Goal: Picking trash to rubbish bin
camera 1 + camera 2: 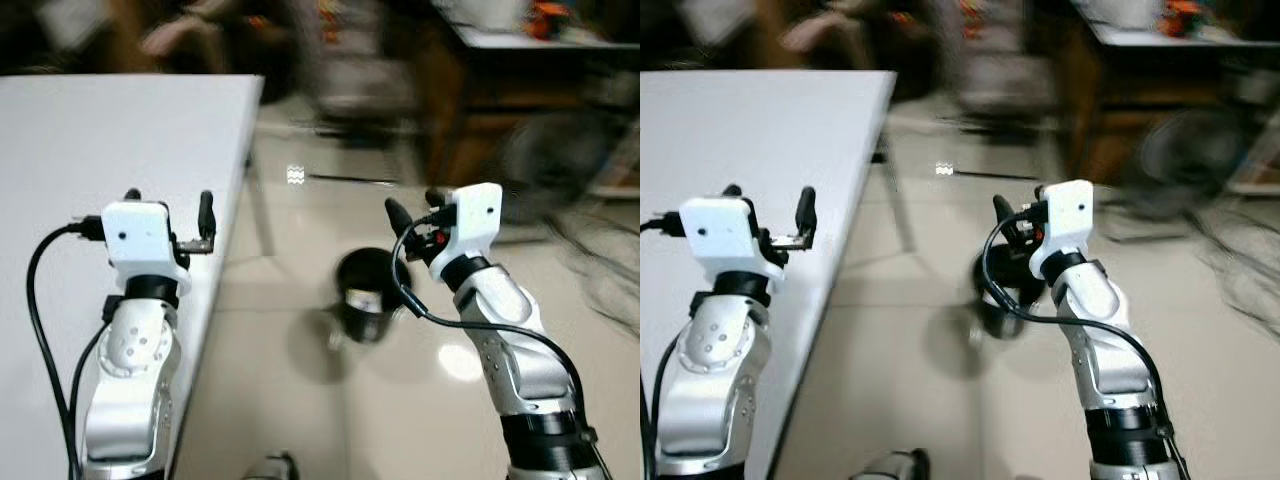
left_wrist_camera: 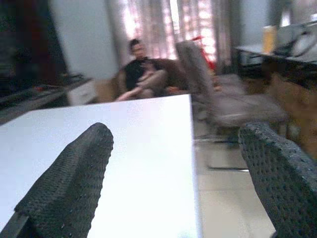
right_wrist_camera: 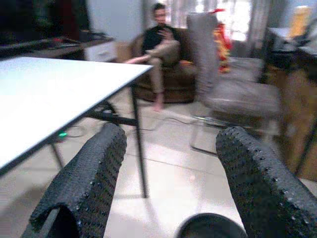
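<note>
A black round rubbish bin (image 1: 365,295) stands upright, open-topped, on the tiled floor.

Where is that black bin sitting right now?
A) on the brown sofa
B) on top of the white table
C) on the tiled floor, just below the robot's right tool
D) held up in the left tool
C: the black bin stands on the pale floor, partly behind the open right tool, off the white table.

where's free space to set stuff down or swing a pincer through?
Bare: white table ahead of the left pincer, which hovers open over its right edge; tiled floor between that edge and the black bin. Crowded: right pincer, open above the bin; blurred chairs and desks behind.
</note>
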You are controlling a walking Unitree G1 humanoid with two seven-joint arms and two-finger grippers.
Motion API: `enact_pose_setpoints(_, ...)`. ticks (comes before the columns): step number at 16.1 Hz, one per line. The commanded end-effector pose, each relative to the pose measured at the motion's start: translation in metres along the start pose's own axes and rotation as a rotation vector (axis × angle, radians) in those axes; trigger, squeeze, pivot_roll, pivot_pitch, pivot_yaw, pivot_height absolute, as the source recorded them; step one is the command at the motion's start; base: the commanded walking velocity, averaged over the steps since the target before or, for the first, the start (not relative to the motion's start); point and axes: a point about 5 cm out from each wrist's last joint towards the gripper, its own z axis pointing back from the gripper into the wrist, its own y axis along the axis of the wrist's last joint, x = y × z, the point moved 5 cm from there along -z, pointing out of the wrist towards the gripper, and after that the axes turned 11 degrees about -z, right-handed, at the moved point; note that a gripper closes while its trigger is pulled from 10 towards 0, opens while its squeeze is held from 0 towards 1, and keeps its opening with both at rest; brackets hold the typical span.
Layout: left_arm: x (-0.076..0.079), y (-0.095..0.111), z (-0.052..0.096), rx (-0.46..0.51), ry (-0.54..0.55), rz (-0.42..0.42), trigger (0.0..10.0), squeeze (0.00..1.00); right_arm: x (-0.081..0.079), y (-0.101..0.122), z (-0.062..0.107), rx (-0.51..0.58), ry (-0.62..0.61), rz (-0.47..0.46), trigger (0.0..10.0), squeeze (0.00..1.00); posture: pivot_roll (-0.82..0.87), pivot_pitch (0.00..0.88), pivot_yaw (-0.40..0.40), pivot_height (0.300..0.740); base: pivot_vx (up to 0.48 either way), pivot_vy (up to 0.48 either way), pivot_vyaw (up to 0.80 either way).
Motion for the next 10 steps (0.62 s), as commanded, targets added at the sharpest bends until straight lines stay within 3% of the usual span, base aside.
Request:
enact_pose_setpoints(1, 0.0005, 0.0017, 0.0009, -0.004, 0.001, -0.002, 10.0, 0.00, 0.0019, -0.0006, 0.0024, -0.008, -0.007, -0.002, 10.0, 0.00, -0.09, 0.101, 0.027, 0.740, 0.000, 0.000, 0.77)
enact_pose_setpoints(10, 0.0024, -0.0010, 0.0005, -0.027, -0.008, -0.010, 10.0, 0.00, 0.0028, 0.0002, 0.0016, -0.007, -0.011, -0.013, 10.0, 0.00, -0.09, 0.104, 0.030, 0.740, 0.000, 0.000, 0.77)
